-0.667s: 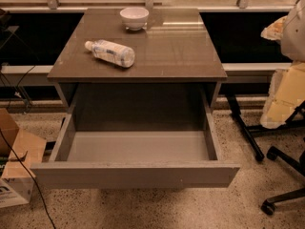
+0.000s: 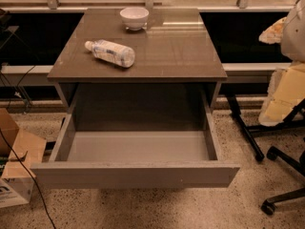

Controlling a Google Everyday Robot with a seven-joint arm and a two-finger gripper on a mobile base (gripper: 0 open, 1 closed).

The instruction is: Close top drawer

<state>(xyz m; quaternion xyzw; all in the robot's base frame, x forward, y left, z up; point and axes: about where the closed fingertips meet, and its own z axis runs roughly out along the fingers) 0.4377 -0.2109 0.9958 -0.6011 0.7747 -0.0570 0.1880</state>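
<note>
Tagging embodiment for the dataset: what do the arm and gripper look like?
The arm, at the right edge, is a white rounded shell. The gripper below it, right of the open top drawer, looks blocky with cream-yellow panels. No cables or markings discernible.

A single camera stands in front of the cabinet, above its height, and tilts down across the near edge of the surface (image 2: 181, 51) toward its far edge, looking into the open top drawer (image 2: 138, 147). It sits close: the cabinet fills most of the frame, and the floor shows at the sides and along the bottom, with a cardboard box (image 2: 19, 173) left and a chair base (image 2: 268, 206) right. The tool is at the right edge of this view.
</note>
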